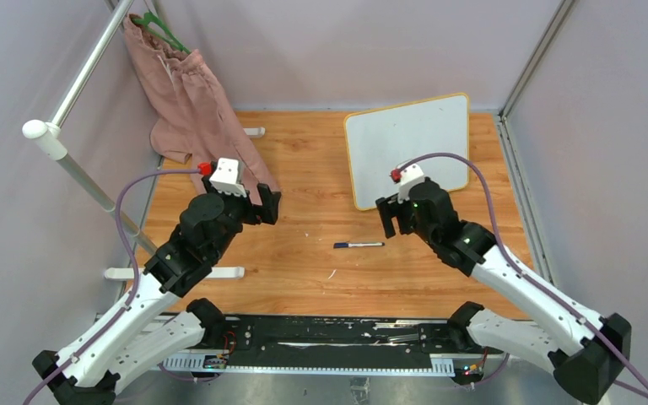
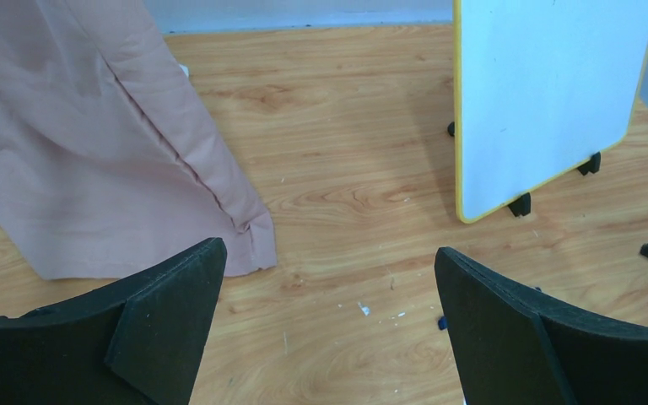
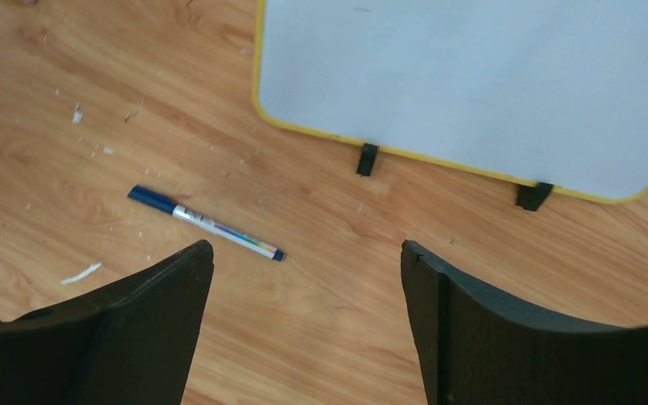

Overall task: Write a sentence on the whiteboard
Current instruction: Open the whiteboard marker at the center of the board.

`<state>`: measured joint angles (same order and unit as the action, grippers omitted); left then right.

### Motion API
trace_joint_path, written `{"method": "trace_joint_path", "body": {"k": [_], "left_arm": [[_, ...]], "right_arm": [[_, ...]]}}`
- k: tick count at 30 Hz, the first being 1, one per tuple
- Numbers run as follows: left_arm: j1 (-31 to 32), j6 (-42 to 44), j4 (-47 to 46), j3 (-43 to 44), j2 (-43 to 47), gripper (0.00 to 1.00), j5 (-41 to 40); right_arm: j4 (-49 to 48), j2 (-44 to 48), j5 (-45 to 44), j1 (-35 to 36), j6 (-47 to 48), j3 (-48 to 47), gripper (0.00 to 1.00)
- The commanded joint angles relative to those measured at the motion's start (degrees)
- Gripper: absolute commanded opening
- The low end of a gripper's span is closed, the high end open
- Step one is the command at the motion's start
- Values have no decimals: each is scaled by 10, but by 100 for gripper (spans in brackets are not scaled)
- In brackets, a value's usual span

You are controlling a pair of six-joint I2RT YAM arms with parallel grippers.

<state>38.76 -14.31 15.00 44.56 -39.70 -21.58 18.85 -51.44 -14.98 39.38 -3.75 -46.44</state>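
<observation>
The whiteboard (image 1: 405, 148) stands upright at the back right of the wooden table, yellow-framed, on black feet (image 3: 368, 159). Its face (image 3: 472, 76) (image 2: 548, 93) looks blank; no sentence shows on it. A blue-capped marker (image 1: 359, 245) (image 3: 207, 224) lies flat on the table in front of the board, between the two arms. My right gripper (image 1: 395, 219) (image 3: 305, 246) hovers open just right of the marker and in front of the board, holding nothing. Left of the marker, my left gripper (image 1: 266, 207) (image 2: 329, 253) is open and empty over bare wood.
A pink garment (image 1: 194, 110) (image 2: 93, 143) hangs from a green hanger on a white rack (image 1: 67, 126) at the back left, its hem touching the table beside my left gripper. The rack's foot (image 1: 177, 272) lies near the left arm. Grey walls enclose the table.
</observation>
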Motion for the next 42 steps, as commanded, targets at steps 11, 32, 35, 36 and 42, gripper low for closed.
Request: {"method": "trace_joint_path", "body": {"k": [11, 32, 35, 36, 42], "left_arm": [[-3, 4, -39, -14, 23, 100, 4], [-3, -2, -46, -21, 29, 99, 29], [-3, -2, -47, -22, 28, 99, 30], [-3, -2, -48, -22, 29, 99, 31], [-3, -3, -49, -22, 30, 99, 35]], "right_arm": [[1, -152, 93, 82, 14, 6, 79], [-98, -337, 124, 84, 10, -9, 75], [-101, -348, 131, 85, 6, -9, 74], [-102, -349, 131, 85, 6, -8, 74], [-104, -349, 135, 83, -3, 0, 72]]}}
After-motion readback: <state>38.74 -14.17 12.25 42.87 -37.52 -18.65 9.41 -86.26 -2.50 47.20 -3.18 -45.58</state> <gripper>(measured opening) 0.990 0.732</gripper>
